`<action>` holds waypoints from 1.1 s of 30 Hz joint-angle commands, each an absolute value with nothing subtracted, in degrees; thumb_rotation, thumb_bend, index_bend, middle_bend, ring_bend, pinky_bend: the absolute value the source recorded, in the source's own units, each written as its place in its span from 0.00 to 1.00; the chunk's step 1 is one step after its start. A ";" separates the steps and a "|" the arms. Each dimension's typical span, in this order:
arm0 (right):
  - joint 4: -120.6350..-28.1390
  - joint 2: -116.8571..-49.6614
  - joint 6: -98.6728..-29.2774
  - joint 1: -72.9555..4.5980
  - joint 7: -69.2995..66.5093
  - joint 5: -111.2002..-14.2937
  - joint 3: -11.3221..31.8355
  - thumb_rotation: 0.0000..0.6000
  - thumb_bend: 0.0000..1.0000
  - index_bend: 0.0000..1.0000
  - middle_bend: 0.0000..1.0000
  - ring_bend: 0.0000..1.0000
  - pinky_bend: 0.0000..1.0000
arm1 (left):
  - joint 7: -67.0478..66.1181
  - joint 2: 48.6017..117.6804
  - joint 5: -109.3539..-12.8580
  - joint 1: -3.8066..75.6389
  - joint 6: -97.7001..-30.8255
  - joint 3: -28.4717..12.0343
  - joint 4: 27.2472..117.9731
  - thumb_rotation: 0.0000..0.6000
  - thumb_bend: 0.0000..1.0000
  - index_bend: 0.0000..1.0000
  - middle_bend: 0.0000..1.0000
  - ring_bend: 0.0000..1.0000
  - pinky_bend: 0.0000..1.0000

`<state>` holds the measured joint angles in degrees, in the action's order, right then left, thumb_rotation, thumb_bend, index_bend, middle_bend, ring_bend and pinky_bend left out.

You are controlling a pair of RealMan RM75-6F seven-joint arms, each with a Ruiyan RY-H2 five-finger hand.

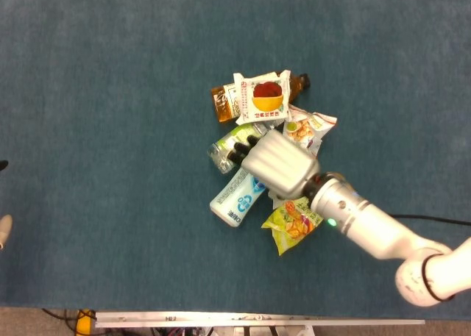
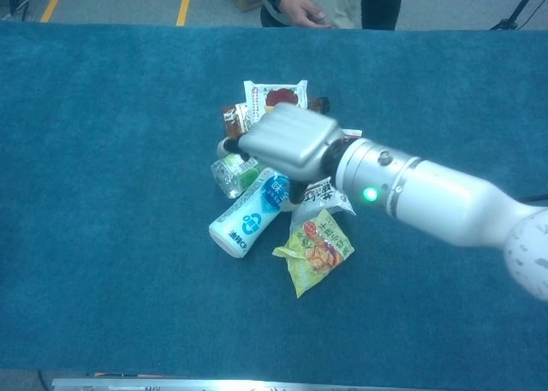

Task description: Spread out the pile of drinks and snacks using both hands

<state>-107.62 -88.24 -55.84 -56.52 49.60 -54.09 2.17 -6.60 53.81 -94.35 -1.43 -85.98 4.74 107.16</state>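
One right hand [image 1: 280, 164] over the pile, fingers opening beside green bottle [image 1: 234, 140] at ten o'clock; grasp uncertain. White bottle [image 1: 237, 196] lying loose at seven.

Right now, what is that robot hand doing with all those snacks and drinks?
The robot's right hand is over a pile of drinks and snacks on the blue table, its fingers down among them beside the white bottle and the clear bottle. Whether it grips anything cannot be seen. A yellow snack bag lies next to its wrist. A red-and-white packet covers a brown bottle. The items are bunched together. Only the left hand's fingertips are visible.
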 commanded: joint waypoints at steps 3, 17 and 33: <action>-109.44 -81.81 -58.43 -53.03 43.35 -58.63 1.73 1.00 0.00 0.19 0.33 0.36 0.65 | -6.26 53.12 -94.84 -0.11 -84.95 4.18 107.23 1.00 0.35 0.15 0.18 0.14 0.15; -100.59 -83.12 -59.30 -52.35 39.74 -56.21 5.82 1.00 0.00 0.17 0.24 0.18 0.40 | -6.16 53.15 -94.47 -0.55 -85.57 4.74 107.59 1.00 0.35 0.15 0.18 0.14 0.15; -88.31 -91.84 -52.54 -59.72 44.48 -42.93 9.53 1.00 0.00 0.14 0.22 0.16 0.37 | -3.35 52.71 -92.16 -2.87 -86.85 5.96 105.48 1.00 0.35 0.15 0.18 0.14 0.15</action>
<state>-88.92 -91.25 -53.03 -59.16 44.04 -43.53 9.38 -3.35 52.71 -92.17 -2.86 -86.84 5.95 105.49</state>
